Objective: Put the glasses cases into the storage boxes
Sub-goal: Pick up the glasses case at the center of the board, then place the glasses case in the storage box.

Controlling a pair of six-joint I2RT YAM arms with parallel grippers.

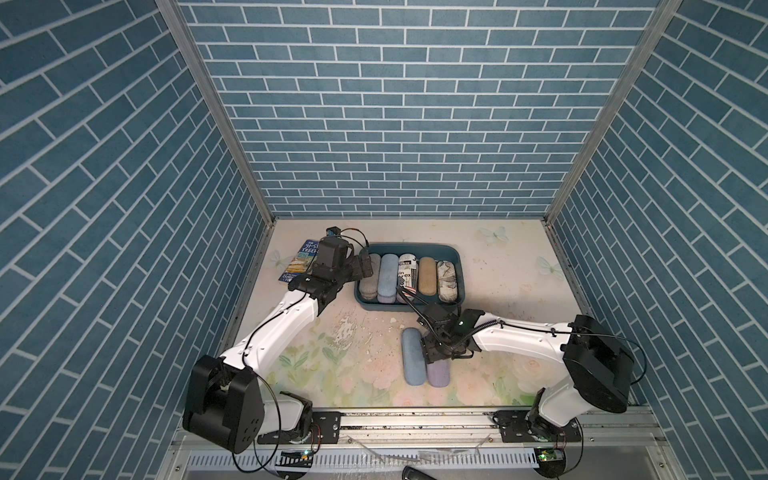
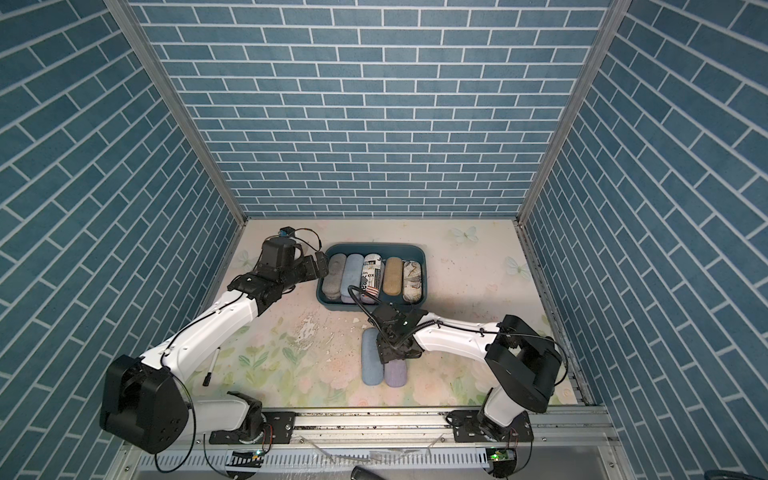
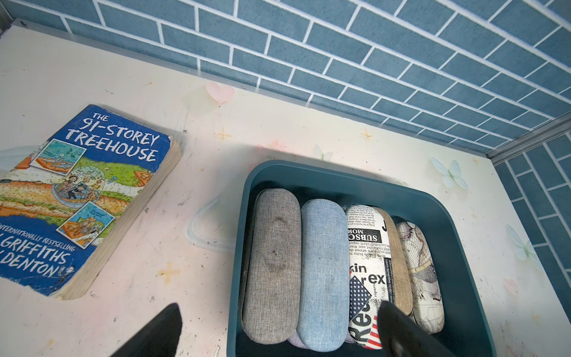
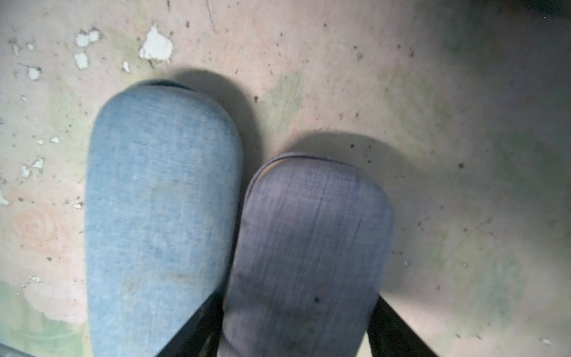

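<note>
Flanking the lilac case (image 4: 309,241) with both fingers, the right gripper (image 4: 295,333) is bracketing it on the table; a firm pinch cannot be confirmed. The light blue case (image 1: 413,356) is lying just beside it, also awaiting pickup. Five glasses cases (image 1: 408,272) are sitting in the teal tub (image 1: 411,246) below the spread, empty left gripper (image 3: 279,324).

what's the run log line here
left fingers: open over tub | right fingers: straddling lilac case, grip unclear | tub: five cases on top | table: light blue case beside lilac
</note>
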